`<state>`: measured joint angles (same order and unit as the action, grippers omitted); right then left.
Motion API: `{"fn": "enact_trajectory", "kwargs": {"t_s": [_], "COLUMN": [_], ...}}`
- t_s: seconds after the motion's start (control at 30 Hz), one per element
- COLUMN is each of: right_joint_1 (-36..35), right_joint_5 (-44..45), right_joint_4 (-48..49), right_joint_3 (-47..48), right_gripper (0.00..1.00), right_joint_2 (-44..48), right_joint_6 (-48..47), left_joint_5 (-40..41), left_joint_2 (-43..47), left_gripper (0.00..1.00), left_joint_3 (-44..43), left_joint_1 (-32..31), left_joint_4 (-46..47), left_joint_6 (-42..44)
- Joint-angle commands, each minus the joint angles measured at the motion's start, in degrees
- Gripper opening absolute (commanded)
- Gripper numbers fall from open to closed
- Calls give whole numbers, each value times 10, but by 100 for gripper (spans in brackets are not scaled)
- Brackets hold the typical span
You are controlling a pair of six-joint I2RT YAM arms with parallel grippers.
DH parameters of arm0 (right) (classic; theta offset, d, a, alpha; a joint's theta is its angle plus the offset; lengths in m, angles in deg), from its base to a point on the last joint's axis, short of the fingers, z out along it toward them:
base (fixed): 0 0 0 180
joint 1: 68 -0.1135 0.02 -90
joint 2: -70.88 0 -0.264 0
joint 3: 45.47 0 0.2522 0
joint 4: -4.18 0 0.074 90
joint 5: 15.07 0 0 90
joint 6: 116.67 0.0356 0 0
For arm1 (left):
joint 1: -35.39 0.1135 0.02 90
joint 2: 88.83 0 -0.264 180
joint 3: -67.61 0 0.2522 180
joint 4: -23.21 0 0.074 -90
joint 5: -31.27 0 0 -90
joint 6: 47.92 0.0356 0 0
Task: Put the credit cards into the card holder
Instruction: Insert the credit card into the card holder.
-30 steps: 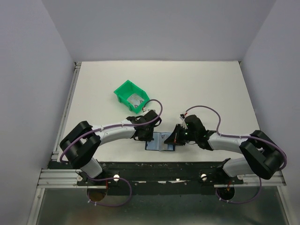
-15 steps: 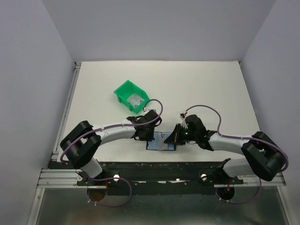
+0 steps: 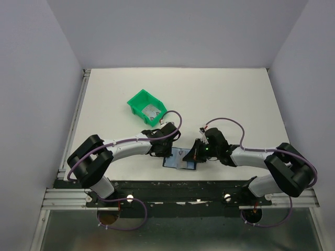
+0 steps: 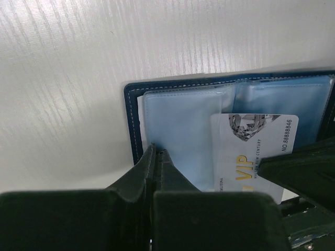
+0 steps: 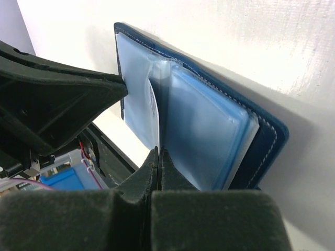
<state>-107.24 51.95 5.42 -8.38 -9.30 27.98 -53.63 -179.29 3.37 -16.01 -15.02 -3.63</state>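
The green bin (image 3: pixel 137 100) sits on the white surface (image 3: pixel 220 94), beyond the left hand (image 3: pixel 167 152) and a little to its left, close to it. A pale card (image 3: pixel 152 111) lies inside the bin; its print is too small to make out.

The left hand is closed, its two fingers meeting at a point. In the left wrist view that point rests at the left edge of the holder's (image 4: pixel 134 120) left clear sleeve (image 4: pixel 178 130). Whether the tips pinch the plastic or only press on it cannot be told. The holder lies open and flat between the two hands, its navy border showing around the sleeves. Its near edge is hidden behind the left hand's fingers, and its right end is cut off by the frame.

Just right of the left hand's tips, the VIP card (image 4: pixel 251 141) lies across the middle of the holder. It shows a diamond print, gold letters and a number. Part of its right edge disappears under the right hand's dark fingers (image 4: pixel 306 167). Whether its top edge is inside a sleeve or only lying on one is unclear.

The right hand (image 5: pixel 158 156) is closed on the VIP card, which its own camera sees only edge-on as a thin pale line between the sleeves. From above, both hands cover only parts of the holder.
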Motion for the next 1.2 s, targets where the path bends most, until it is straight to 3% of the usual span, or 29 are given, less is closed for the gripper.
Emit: {"fn": "enact_trajectory", "kwargs": {"t_s": [0.0,0.63,1.17], "right_joint_1": [2,10,16], "right_joint_5": [-10,35,71], "right_joint_4": [1,4,63], "right_joint_3": [14,19,7], "right_gripper": [0,0,0], "right_joint_2": [-26,-27,-44], "right_joint_6": [0,-2,27], "left_joint_5": [-13,-13,-14], "left_joint_2": [-26,-27,-27], "left_gripper": [0,0,0], "left_joint_3": [13,12,13], "left_joint_1": [-3,-3,-3], "left_joint_4": [-17,-18,-18], "left_joint_6": [1,4,2]}}
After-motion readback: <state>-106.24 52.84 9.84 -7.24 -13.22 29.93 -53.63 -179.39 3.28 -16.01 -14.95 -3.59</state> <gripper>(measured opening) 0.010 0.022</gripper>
